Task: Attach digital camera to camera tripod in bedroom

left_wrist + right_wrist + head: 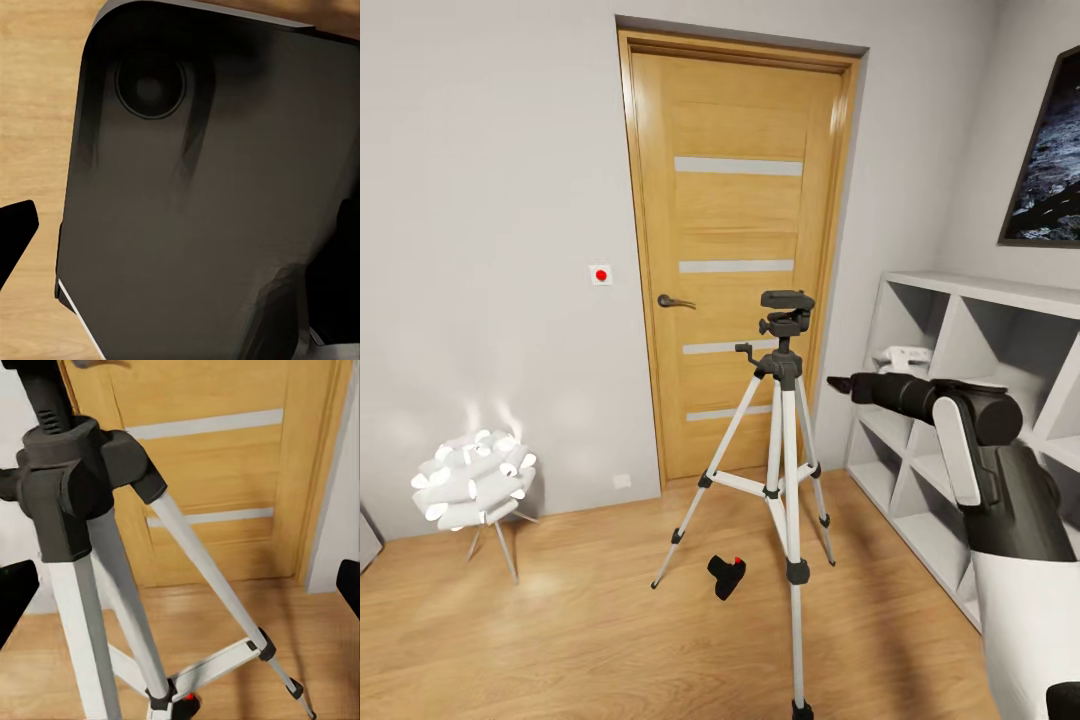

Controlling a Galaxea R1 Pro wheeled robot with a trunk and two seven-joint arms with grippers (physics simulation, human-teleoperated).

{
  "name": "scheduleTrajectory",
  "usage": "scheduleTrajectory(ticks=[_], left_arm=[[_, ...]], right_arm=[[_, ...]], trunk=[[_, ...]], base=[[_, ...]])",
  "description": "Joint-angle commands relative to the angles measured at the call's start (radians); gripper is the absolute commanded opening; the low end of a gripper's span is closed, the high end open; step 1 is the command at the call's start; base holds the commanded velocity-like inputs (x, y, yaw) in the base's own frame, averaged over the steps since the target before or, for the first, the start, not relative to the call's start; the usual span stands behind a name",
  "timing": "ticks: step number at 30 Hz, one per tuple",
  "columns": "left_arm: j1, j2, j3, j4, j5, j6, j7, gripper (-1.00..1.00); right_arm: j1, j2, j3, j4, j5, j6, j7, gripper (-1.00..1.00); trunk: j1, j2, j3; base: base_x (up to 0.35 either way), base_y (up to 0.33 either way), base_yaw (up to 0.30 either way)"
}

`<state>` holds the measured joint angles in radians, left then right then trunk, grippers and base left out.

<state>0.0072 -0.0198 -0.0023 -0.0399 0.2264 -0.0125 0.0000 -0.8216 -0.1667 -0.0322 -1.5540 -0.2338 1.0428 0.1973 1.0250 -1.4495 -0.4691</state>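
Nearest in the head view, at about 4 o'clock, the right arm reaches forward at the height of the tripod's hub, its right gripper (838,383) pointing toward the camera tripod (785,440) and just short of it. In the right wrist view a dark fingertip (15,600) sits at one edge and another at the opposite edge, so the fingers stand wide apart with nothing between them.

The left wrist view shows a dark grey panel (210,210) with a round recess, over wood floor; a black fingertip (15,229) shows at the left edge and another at the right, and that pincer is wide apart.

On the wood floor (560,630) just below centre, at roughly 6 o'clock, lies the digital camera (727,576): small, black and boxy, tipped on its side, with a red dot on top. It rests between the tripod's spread legs, touching none of them.

The tripod stands upright at centre: three silver legs with black joints and feet, a black brace ring, and a black head with nothing mounted on it.

At 8 o'clock a white flower-shaped lamp (472,480) stands by the wall. At 3 o'clock is a white cubby shelf (960,400). Farthest, at 12 o'clock, a closed wooden door (735,250).
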Motion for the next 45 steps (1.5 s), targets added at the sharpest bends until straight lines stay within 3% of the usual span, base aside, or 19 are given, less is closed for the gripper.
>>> scheduleTrajectory(ticks=[1,16,23,31,45], left_arm=[[0.0,0.0,-0.001,-0.002,0.007,-0.001,0.0,1.0],[0.0,0.0,-0.001,-0.002,0.007,-0.001,0.0,1.0],[0.0,0.0,-0.001,-0.002,0.007,-0.001,0.0,1.0],[0.0,0.0,-0.001,-0.002,0.007,-0.001,0.0,1.0],[0.0,0.0,-0.001,-0.002,0.005,-0.001,0.0,1.0]], right_arm=[[-0.002,0.008,0.001,-0.003,0.001,0.004,0.007,1.0],[-0.004,0.029,0.011,-0.005,-0.002,0.004,0.034,1.0],[-0.004,0.052,0.067,-0.002,-0.001,0.004,0.034,1.0],[-0.004,0.077,0.083,0.002,-0.001,0.004,0.03,1.0],[-0.003,0.087,0.09,0.124,0.008,0.004,0.016,1.0]], trunk=[[0.0,0.0,-0.001],[0.0,0.0,-0.001],[0.0,0.0,-0.001],[0.0,0.0,-0.001],[0.0,0.0,-0.001]], base=[[0.0,0.0,0.0],[0.0,0.0,0.0],[0.0,0.0,0.0],[0.0,0.0,0.0],[0.0,0.0,0.0]])
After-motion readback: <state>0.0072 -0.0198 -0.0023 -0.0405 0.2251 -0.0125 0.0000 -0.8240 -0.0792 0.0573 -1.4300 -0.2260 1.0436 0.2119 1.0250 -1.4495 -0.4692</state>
